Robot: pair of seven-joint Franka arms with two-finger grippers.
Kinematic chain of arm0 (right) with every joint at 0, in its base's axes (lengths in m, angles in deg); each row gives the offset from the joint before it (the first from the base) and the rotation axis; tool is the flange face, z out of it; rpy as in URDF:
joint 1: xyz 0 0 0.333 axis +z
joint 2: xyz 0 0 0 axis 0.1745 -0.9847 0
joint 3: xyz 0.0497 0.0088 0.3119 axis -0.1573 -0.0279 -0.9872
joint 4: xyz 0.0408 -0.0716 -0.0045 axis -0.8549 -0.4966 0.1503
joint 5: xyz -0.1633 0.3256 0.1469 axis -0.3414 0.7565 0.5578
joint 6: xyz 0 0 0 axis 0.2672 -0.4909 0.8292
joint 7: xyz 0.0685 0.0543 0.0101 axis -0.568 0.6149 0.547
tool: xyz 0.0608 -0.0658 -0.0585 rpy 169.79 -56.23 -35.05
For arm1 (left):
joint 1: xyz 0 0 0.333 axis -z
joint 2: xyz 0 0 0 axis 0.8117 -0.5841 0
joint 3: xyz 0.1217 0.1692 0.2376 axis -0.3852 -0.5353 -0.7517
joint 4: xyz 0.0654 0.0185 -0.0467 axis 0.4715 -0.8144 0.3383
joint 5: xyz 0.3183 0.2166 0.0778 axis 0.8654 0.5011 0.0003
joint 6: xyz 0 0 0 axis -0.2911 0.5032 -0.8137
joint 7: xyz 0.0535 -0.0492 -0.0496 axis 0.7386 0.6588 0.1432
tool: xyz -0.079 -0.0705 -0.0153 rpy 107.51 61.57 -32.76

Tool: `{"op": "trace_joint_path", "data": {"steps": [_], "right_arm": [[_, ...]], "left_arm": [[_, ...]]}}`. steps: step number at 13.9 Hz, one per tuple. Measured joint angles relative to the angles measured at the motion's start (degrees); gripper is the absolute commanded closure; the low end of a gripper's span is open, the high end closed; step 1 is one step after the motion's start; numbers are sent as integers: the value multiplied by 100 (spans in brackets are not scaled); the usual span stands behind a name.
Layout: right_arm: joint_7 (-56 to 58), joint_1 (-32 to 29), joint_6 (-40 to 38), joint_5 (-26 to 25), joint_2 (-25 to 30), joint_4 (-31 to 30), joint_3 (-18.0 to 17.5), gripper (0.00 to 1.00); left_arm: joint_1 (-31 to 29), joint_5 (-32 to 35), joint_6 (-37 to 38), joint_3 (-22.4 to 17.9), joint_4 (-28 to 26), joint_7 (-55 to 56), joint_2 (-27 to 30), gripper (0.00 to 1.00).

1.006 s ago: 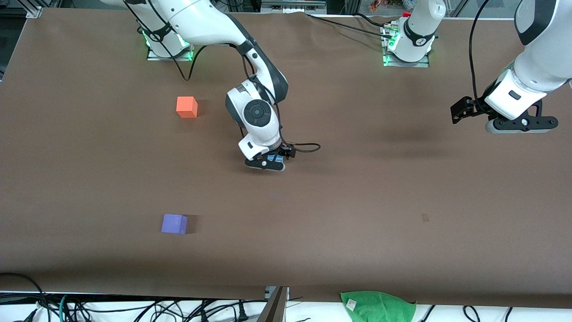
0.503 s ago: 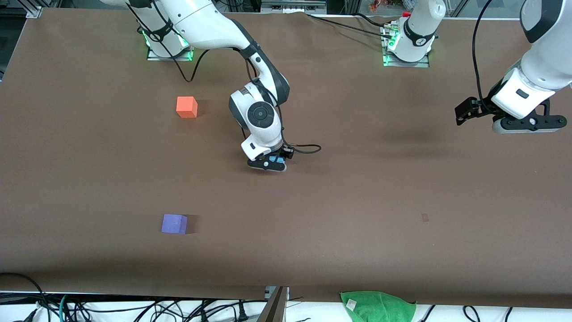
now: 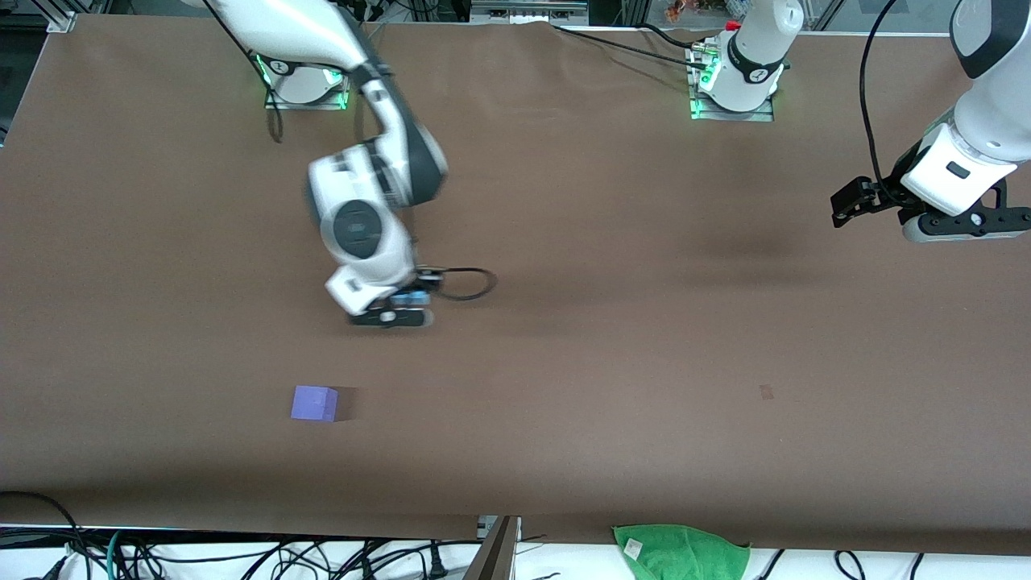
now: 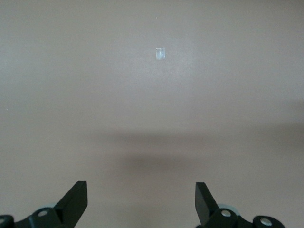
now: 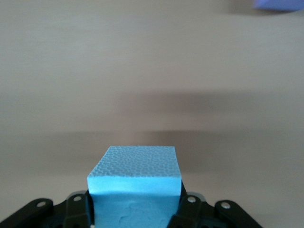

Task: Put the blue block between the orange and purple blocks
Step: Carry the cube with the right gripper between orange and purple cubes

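My right gripper (image 3: 393,311) is shut on the light sky-blue block (image 3: 409,299) and holds it well above the table. It is over the stretch between where the arm hides the orange block and the purple block (image 3: 314,403). In the right wrist view the blue block (image 5: 135,183) fills the space between the fingers of the right gripper (image 5: 135,211), and a purple corner (image 5: 280,4) shows at the edge. The orange block is hidden by the right arm's wrist. My left gripper (image 3: 962,227) waits in the air at its end of the table; it is open and empty in the left wrist view (image 4: 141,192).
A green cloth (image 3: 681,551) lies at the table edge nearest the front camera. A small pale mark (image 3: 766,392) is on the brown table cover (image 3: 604,362); it also shows in the left wrist view (image 4: 161,53). A black cable (image 3: 467,283) loops from the right gripper.
My right arm has swung toward the right arm's end of the table with the blue block in it, and now covers the orange block. My left gripper has drifted slightly outward.
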Motion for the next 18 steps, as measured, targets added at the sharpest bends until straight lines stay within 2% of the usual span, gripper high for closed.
{"op": "trace_joint_path", "data": {"steps": [3,6,12,14,15,16,17,18], "right_arm": [[1197,-752,799,8,613,-1344,13,74],[1515,-970,1492,95,827,-2228,5,71],[1709,-960,2067,460,760,-2602,-54,67],[1725,-961,2296,542,618,-2620,-55,61],[1725,-961,2398,552,539,-2622,-56,54],[1725,-961,2484,561,466,-2623,-56,43],[1725,-961,2555,563,407,-2623,-58,7],[1725,-961,2599,567,360,-2623,-59,0]], "left_arm": [[-15,0,0,3,0,0,11,0],[-15,0,0,23,1,0,14,0],[-15,0,-4,31,20,0,19,0],[-15,0,-8,33,20,0,19,0],[-15,0,-11,33,20,0,19,0],[-15,0,-12,33,21,0,19,0],[-15,0,-12,33,21,0,19,0],[-15,0,-12,33,21,0,19,0]]}}
